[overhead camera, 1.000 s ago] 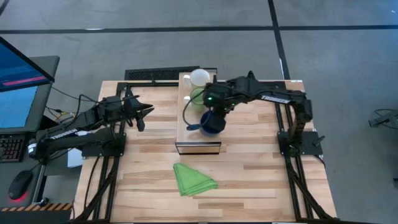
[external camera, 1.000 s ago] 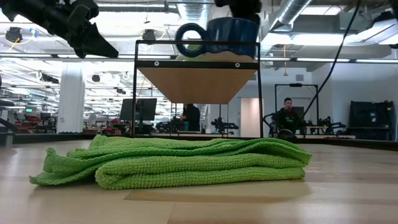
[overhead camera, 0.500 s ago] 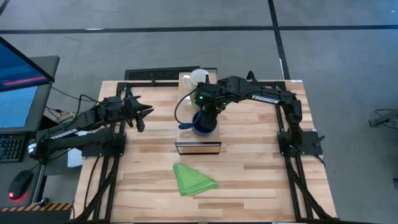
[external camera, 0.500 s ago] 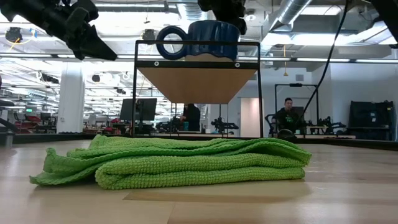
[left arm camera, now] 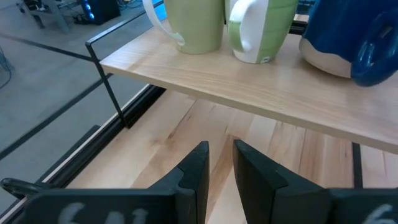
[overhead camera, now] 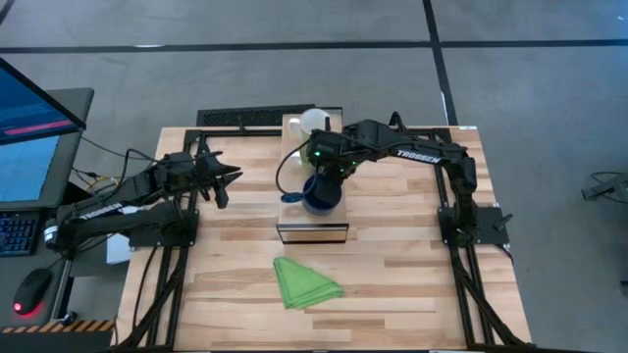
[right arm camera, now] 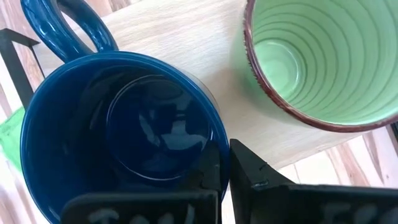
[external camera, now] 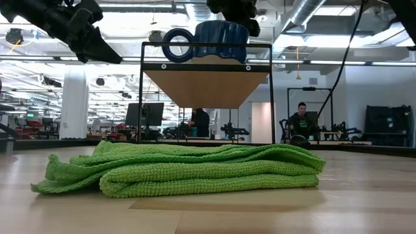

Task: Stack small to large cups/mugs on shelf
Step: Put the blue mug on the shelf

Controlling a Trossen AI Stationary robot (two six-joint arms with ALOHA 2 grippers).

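The dark blue mug [overhead camera: 319, 196] stands upright on the near part of the light-wood shelf [overhead camera: 292, 212], its handle [external camera: 177, 44] toward the table's left. My right gripper [overhead camera: 329, 175] is above it, shut on its rim. The light green mug [right arm camera: 317, 62] stands just behind it on the shelf, mostly under my right arm in the high view. The small white mug [overhead camera: 314, 121] stands at the shelf's far end. My left gripper [overhead camera: 228, 179] hangs to the left of the shelf, slightly open and empty. My right gripper holds the blue mug's wall at the rim [right arm camera: 219, 146], on the side about opposite the handle. One finger is inside the mug and one outside. The fingers come from above, pointing down. The mug is upright with its base [left arm camera: 323, 59] on the shelf top.
A folded green cloth [overhead camera: 304, 282] lies on the slatted tabletop in front of the shelf's dark open end [overhead camera: 312, 233]. A black metal frame [external camera: 142, 91] surrounds the shelf. A monitor and keyboard stand off the table's left edge. People sit in the room beyond.
My right gripper has carried the blue mug a little toward the table's left, from the shelf's right edge further onto the shelf top, keeping it upright. It has held still for the last half second.
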